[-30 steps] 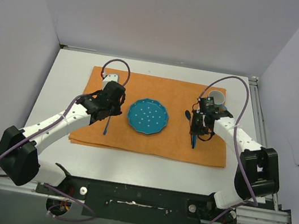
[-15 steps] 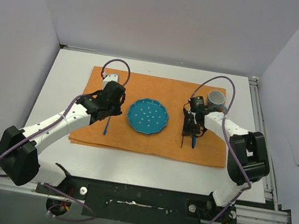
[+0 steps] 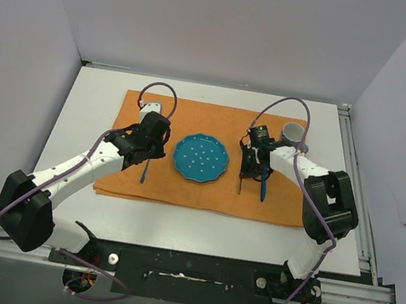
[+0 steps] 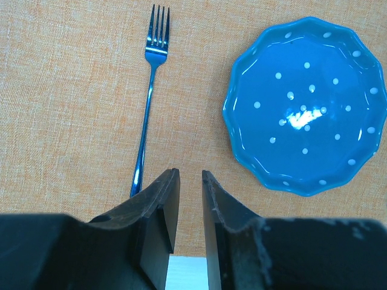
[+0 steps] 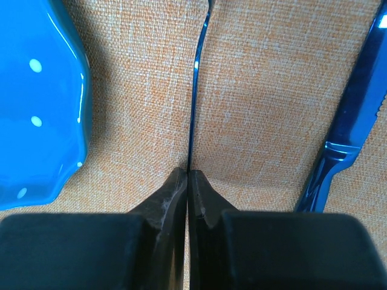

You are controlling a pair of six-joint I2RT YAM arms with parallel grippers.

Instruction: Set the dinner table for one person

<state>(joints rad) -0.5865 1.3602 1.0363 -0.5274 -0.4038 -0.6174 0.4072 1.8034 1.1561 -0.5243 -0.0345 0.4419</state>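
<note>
The white dinner table (image 3: 102, 104) carries an orange cloth (image 3: 203, 195) with a blue dotted plate (image 3: 200, 157) at its middle. A blue fork (image 4: 148, 103) lies flat left of the plate, tines pointing away. My left gripper (image 4: 190, 175) hovers over the cloth between fork and plate, slightly open, with nothing between its fingers. My right gripper (image 5: 188, 172) is shut on the thin handle of a blue utensil (image 5: 196, 78) just right of the plate (image 5: 36, 90); its head is out of view. A blue knife (image 5: 354, 121) lies on the cloth further right.
A grey cup (image 3: 293, 132) stands at the cloth's far right corner, behind the right gripper (image 3: 251, 164). Bare white table borders the cloth on all sides. Grey walls enclose the left, back and right.
My right gripper has moved left with the utensil, away from the cup and knife, closer to the plate's right edge. The left arm has not moved.
</note>
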